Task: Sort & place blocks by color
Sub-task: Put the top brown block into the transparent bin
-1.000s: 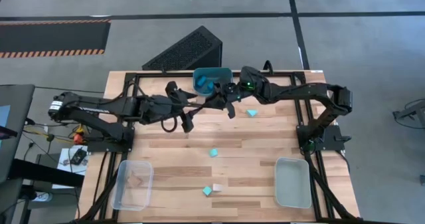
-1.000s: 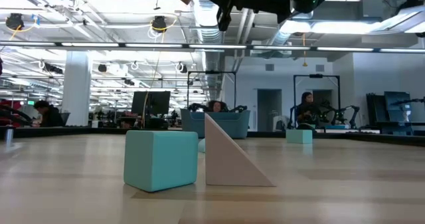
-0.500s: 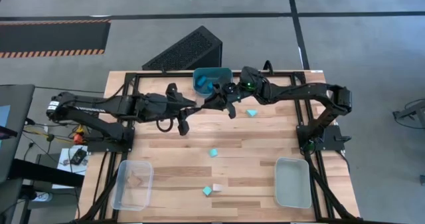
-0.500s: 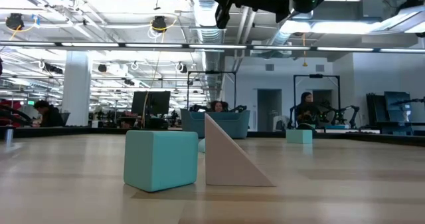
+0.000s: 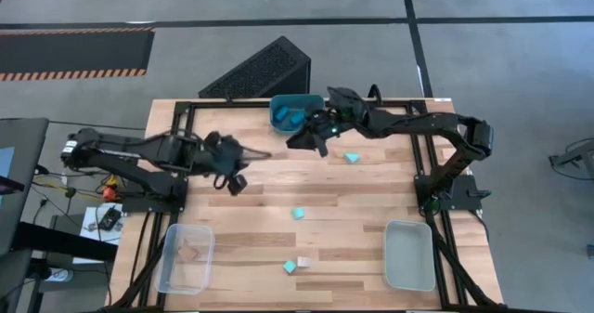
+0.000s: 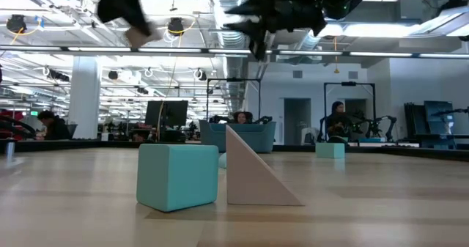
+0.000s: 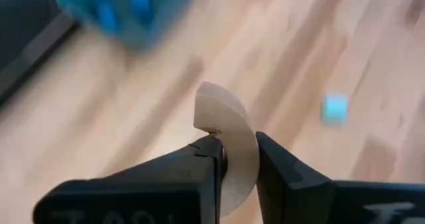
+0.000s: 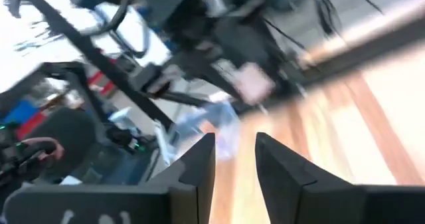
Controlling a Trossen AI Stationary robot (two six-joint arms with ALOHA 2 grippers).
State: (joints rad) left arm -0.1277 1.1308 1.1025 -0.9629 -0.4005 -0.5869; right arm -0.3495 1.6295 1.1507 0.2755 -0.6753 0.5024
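Between the left gripper's (image 7: 238, 159) fingers sits a curved tan wooden block (image 7: 226, 127), pinched by its lower edge so that the rounded part stands up clear of the fingertips. That gripper (image 5: 234, 181) hangs above the left-middle of the counter (image 5: 353, 206), well apart from the clear bin (image 5: 186, 257) at the near-left corner, where one tan piece already seems to lie. The step in hand looks like the carry of a wood-coloured block toward that bin; the next move calls for swinging the arm toward the near-left corner, stopping over the bin's opening and only then letting the fingers part. Loose on the counter are a teal cube (image 5: 298, 214) near the middle, a teal cube and tan wedge (image 5: 297, 266) side by side closer to the near edge, and a teal wedge (image 5: 352, 158) toward the far side. The right gripper (image 5: 311, 138) hovers just beside the teal bin (image 5: 283, 102) at the far edge, its fingers (image 8: 192, 174) slightly apart and holding nothing. A pale grey-green bin (image 5: 408, 254) stands at the near-right corner.
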